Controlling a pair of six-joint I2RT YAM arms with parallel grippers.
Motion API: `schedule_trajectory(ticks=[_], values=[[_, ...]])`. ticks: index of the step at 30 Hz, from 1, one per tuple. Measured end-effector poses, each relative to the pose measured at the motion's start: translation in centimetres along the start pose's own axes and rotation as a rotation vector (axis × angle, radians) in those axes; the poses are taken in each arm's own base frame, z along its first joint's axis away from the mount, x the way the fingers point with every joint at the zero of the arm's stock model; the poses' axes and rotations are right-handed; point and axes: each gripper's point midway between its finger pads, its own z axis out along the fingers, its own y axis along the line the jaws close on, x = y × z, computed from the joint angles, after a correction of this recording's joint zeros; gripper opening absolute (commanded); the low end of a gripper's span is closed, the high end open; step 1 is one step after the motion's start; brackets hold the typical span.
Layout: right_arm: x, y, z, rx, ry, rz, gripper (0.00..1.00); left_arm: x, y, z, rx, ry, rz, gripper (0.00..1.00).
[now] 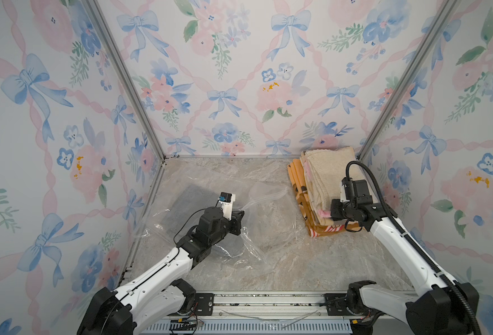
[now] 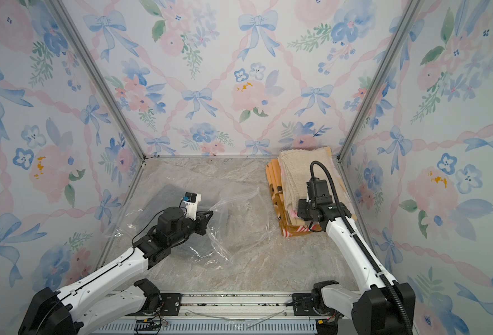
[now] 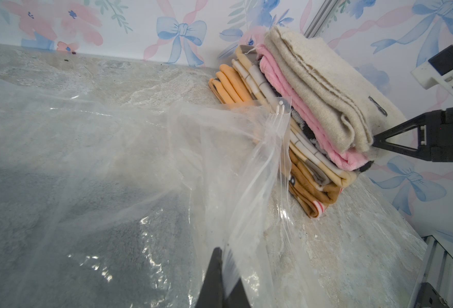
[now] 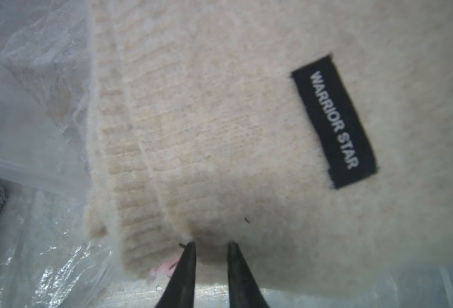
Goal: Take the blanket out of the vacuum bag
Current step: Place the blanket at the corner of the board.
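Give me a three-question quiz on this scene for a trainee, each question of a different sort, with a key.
1. True or false: the gray blanket is already out of the vacuum bag.
2. The left gripper is shut on: A) a cup, B) the vacuum bag's plastic, C) nothing.
3. Fill in: the right gripper has its jaws at the edge of the ____ blanket on top of the stack.
Key: 1 false, it lies inside the bag; 2 B; 3 beige, the beige blanket.
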Motion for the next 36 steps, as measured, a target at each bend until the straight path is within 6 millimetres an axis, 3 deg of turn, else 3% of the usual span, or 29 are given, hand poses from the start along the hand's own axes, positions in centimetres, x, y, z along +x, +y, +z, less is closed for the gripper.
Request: schedule_trajectory(ticks=[4, 8, 9, 10, 14, 16, 19, 23, 30, 36], values=[[0.4, 1.4, -0.6, -0.06, 0.028, -0.011, 0.09, 0.2, 0.1, -0.1, -0.001, 0.001, 0.0, 0.0], [-0.3, 2.4, -2.5, -0.119, 0.042, -0.019, 0.25, 0.2, 0.1, 0.0, -0.001, 0.002, 0.0, 0.0], [-0.9, 2.6, -3.1, -0.129, 0.031, -0.021, 0.4, 0.2, 0.1, 0.0, 0.0, 0.0, 0.0, 0.0], [-1.6, 2.8, -3.8, -0.138, 0.016, -0.02, 0.46, 0.2, 0.1, 0.1, 0.001, -0.001, 0.0, 0.0], [-6.0, 4.0, -6.3, -0.168, -0.083, -0.042, 0.54, 0.6, 0.1, 0.7, 0.004, 0.012, -0.001, 0.0], [-8.4, 4.7, -6.4, -0.167, -0.121, -0.063, 0.55, 0.8, 0.1, 1.0, 0.006, 0.019, -0.001, 0.0], [-11.8, 6.1, -4.8, -0.147, -0.154, -0.106, 0.55, 0.9, 0.1, 1.1, 0.008, 0.025, -0.001, 0.0], [-15.3, 7.7, -0.4, -0.087, -0.18, -0.179, 0.54, 0.6, 0.0, 0.9, 0.006, 0.022, 0.001, 0.0], [-18.9, 8.7, 7.0, 0.021, -0.207, -0.271, 0.52, 0.4, 0.4, 0.2, -0.025, 0.019, 0.0, 0.0], [-20.3, 9.0, 10.4, 0.069, -0.208, -0.311, 0.49, 0.0, 0.6, -0.4, -0.044, 0.002, 0.0, 0.0]])
